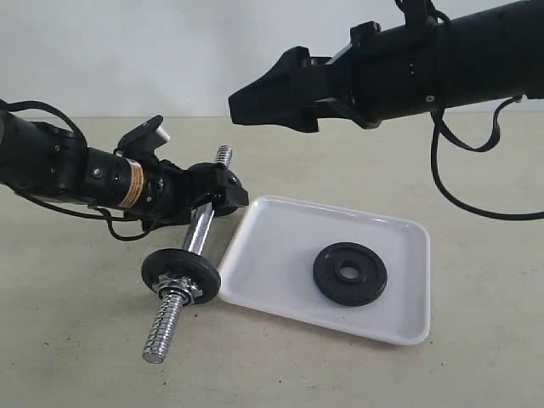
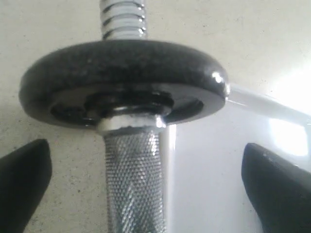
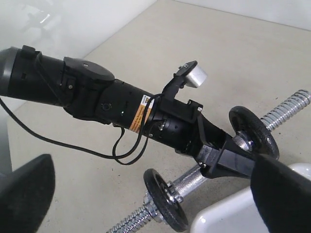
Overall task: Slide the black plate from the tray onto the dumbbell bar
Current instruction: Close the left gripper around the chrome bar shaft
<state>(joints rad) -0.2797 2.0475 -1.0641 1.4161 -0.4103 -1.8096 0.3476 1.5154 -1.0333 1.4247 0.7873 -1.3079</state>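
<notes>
The black plate (image 1: 349, 274) lies flat in the white tray (image 1: 280, 229), right of its middle. The dumbbell bar (image 1: 201, 228) rests on the table along the tray's left edge, with a black disc (image 1: 181, 274) and nut near its front threaded end. My left gripper (image 1: 214, 190) is open and straddles the knurled middle of the bar (image 2: 135, 184), its fingers (image 2: 25, 180) well off the metal on either side. High above the tray's far left corner, my right gripper (image 1: 255, 100) hangs open and empty. Its wrist view shows the bar (image 3: 194, 177) with two discs and the left arm.
The tray's front left corner (image 3: 228, 218) sits close to the bar's front disc (image 3: 165, 206). A second black disc (image 3: 252, 131) sits near the bar's far end. Cables trail from both arms. Bare beige table lies in front of the tray and bar.
</notes>
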